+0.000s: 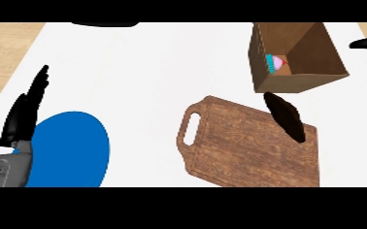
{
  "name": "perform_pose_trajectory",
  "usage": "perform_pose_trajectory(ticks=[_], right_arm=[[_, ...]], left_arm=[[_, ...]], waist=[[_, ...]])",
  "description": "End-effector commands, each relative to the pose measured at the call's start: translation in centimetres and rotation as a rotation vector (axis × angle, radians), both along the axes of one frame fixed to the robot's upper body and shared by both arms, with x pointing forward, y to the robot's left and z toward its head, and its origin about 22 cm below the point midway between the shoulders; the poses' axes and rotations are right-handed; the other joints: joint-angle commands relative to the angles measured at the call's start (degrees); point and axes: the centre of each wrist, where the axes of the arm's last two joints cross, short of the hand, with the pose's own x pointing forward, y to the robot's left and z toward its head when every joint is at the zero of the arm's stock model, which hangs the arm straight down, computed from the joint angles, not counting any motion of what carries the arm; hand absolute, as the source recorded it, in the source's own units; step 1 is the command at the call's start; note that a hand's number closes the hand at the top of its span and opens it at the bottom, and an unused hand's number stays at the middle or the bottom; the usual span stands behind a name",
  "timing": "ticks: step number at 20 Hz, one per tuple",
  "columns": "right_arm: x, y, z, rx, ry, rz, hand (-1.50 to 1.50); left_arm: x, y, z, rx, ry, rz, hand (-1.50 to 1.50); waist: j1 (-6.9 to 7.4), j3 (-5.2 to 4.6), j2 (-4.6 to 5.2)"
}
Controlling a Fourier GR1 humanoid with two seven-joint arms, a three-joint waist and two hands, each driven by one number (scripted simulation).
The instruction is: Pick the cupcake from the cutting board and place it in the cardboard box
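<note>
Cupcake (276, 63): head view. It's inside the cardboard box (301, 81), down against the left inner wall with pink top and teal wrapper showing. It seems to be tipped on its side, though I can't be sure.
Cardboard box: sits at the far right of the bench (158, 68), open mouth up, its near corner just beyond the cutting board (237, 150).
Cutting board: handle slot toward my left, a dark brown oval thing lying at its far right corner.
Right hand (287, 116): released, fingers long and relaxed, nothing in them. It's at the far right edge of the view, to the right of the box, with only a black tip showing.
Left hand (25, 109): resting at the left edge, fingers up and uncurled, beside the blue plate (72, 150).
Step in hand: by my reading the drop is made and what's left is getting my right hand clear.
How to do it well: bring it back toward me, fingers kept slack so nothing hooks the box's rim.
Watch for: the box's right wall. A brush there could nudge the box and roll the cupcake about.
Finish: right hand parked low at my own side, box and cupcake in plain sight for a check.
</note>
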Motion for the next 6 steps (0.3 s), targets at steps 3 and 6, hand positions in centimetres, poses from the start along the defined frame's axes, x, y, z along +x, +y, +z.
perform_pose_trajectory(ticks=[3,6], right_arm=[[-3.5,-5.5,2.2,-0.046,0.017,0.000,-1.50],[-4.7,-6.5,0.5,-0.082,0.037,0.027,-1.50]], left_arm=[[0.4,-0.1,0.6,0.014,-0.002,-0.005,0.00],[0.2,-1.6,-1.0,-0.016,0.001,-0.016,0.00]], waist=[[0.31,0.15,0.33],[0.14,0.22,0.63]])
